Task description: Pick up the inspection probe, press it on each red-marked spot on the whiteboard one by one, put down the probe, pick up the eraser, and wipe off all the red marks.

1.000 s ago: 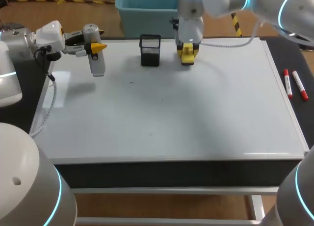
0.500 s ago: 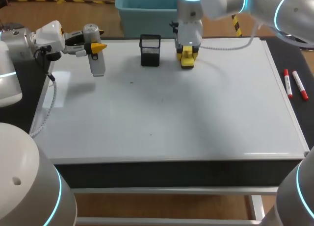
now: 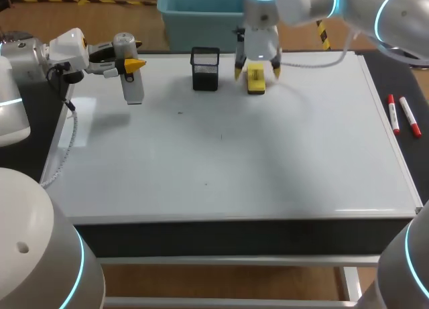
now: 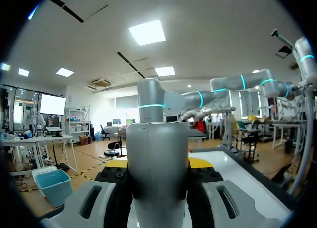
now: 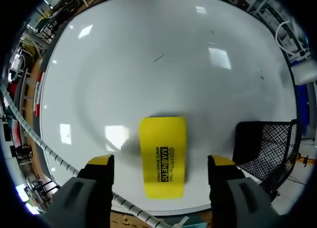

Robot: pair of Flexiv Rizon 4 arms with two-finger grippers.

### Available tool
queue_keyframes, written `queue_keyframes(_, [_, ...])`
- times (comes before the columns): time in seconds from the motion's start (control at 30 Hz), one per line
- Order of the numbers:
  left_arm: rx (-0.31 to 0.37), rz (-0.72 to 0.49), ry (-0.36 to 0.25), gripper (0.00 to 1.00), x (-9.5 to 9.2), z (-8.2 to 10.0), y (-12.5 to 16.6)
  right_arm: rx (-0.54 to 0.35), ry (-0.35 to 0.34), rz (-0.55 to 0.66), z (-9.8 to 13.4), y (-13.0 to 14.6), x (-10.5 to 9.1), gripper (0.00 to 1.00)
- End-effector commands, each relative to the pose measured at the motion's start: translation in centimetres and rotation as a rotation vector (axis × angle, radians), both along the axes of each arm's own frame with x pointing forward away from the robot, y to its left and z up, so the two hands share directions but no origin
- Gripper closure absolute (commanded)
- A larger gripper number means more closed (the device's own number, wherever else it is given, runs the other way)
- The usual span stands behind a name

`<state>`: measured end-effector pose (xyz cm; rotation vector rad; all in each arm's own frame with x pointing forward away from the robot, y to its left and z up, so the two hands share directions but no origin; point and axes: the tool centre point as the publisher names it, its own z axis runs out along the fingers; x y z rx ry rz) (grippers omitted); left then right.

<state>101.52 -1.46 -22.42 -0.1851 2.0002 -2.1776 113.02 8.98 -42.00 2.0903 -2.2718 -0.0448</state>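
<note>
The grey inspection probe (image 3: 129, 78) hangs over the whiteboard's (image 3: 268, 155) back left corner, with my left gripper (image 3: 134, 65) shut on it. In the left wrist view the probe (image 4: 158, 178) fills the space between the fingers. The yellow eraser (image 3: 255, 81) lies flat on the board at the back middle. My right gripper (image 3: 256, 72) stands open right over it, one yellow tip on each side and apart from it. The right wrist view shows the eraser (image 5: 162, 139) between the spread fingers (image 5: 101, 161). I see no red marks on the board, only a few faint dark specks.
A black mesh cup (image 3: 205, 68) stands just left of the eraser, close to my right gripper; the right wrist view shows the cup (image 5: 265, 144) too. Two red markers (image 3: 393, 114) (image 3: 409, 116) lie on the dark strip past the board's right edge. A white cable (image 3: 315, 62) trails along the back.
My right gripper has opened and let go of the yellow eraser, which now lies on the board between its fingers. The left arm and the probe have not moved.
</note>
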Motion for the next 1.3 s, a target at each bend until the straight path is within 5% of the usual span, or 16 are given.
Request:
queue_keyframes(0.03, [-0.001,0.000,0.000,1.00,0.1,0.1,0.0,0.021,-0.016,-0.032,1.8,-1.9,-0.5,0.00])
queue_keyframes(0.73, [-0.001,0.000,0.000,1.00,0.1,0.1,0.0,0.406,0.072,-0.535,11.9,-11.6,-0.2,0.00])
queue_keyframes(1.03, [-0.001,0.000,0.000,1.00,0.1,0.1,0.0,0.474,0.094,-0.663,15.3,-14.6,-0.3,0.00])
queue_keyframes(1.3, [-0.001,0.000,0.000,1.00,0.1,0.1,0.0,0.472,0.100,-0.732,16.0,-16.7,-0.7,0.00])
